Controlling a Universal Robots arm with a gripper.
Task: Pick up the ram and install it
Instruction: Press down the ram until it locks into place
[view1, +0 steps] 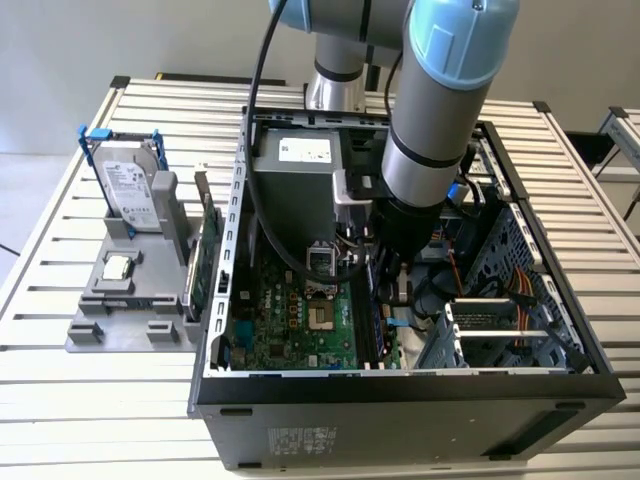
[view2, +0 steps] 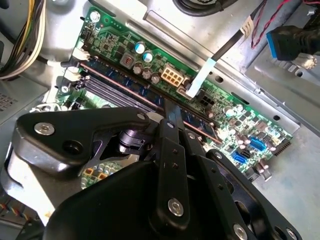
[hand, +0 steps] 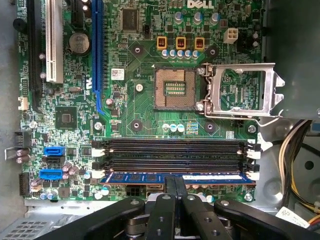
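Note:
The ram (hand: 140, 177), a long bluish stick with dark chips, stands in the outermost of the black motherboard slots, its white end clips (hand: 252, 174) against it. My gripper (hand: 175, 184) is directly over the stick's middle with its black fingers together and their tips on its top edge. The second wrist view shows the same contact: the fingertips (view2: 169, 111) meet the ram (view2: 131, 89) mid-length. In the exterior view the gripper (view1: 397, 295) reaches down inside the open computer case (view1: 400, 385).
Three empty ram slots (hand: 175, 150) lie beside the filled one. The CPU socket (hand: 173, 88) is bare, its metal bracket (hand: 240, 90) flipped open. Cables (view2: 20, 35) hang near the slots. Left of the case, a grey tray (view1: 85, 335) holds a hard drive (view1: 130, 190), a CPU chip (view1: 117, 267) and a green card (view1: 205, 255).

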